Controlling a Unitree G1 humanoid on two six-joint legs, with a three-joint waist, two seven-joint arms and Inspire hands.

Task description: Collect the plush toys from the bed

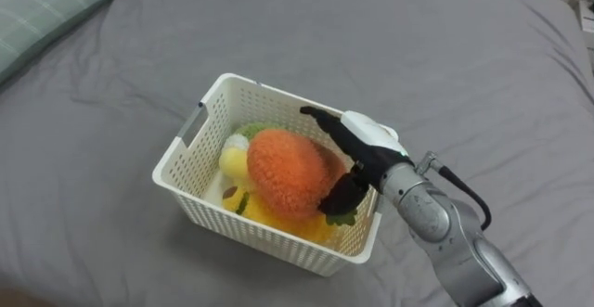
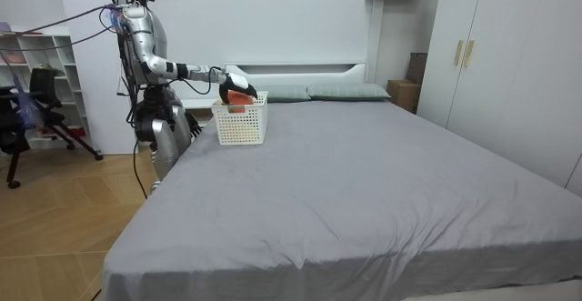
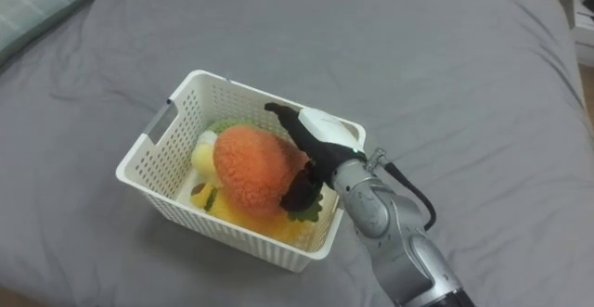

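Orange plush toy (image 1: 286,172) is sitting on top in the one white basket (image 1: 223,222), with the right hand (image 1: 367,138) spreading straight fingers and thumb loosely about its side. Yellow and green toys (image 1: 234,165) are lying half-buried beneath, too hidden to count, all on the grey bed (image 1: 436,57).

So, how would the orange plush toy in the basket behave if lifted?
The orange plush toy looks fuzzy, so probably soft, squashy and light. Rounded and sitting atop other toys in the basket, it might roll when nudged.
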